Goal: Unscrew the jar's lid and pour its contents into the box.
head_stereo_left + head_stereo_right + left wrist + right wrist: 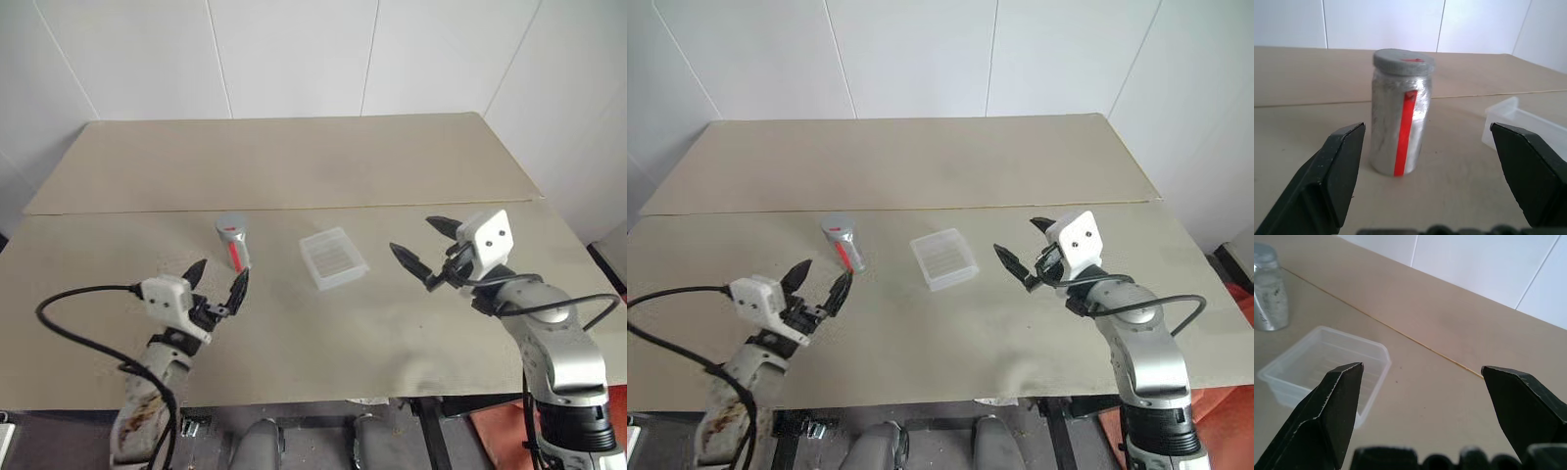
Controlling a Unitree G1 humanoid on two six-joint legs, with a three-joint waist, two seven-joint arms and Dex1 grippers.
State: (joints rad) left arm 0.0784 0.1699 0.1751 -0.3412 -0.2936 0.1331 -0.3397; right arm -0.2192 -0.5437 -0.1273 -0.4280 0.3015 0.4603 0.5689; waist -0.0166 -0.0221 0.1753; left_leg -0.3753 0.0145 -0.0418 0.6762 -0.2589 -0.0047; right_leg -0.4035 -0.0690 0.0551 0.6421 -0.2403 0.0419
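My left claw (217, 286) hangs wide open and empty just short of the jar (234, 247), which stands upright on the desk (294, 176) with its grey lid (230, 223) screwed on. I'd ease forward until both fingers straddle the glass below the cap, then close squarely so it can't tip. The box (333, 258) sits just beside it, and my right claw (424, 252), also open and empty, waits beyond.

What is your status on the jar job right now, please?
Left gripper open, just short of the jar. Right gripper open, beside the box. Jar upright, lid on, box empty. Nothing in the way.
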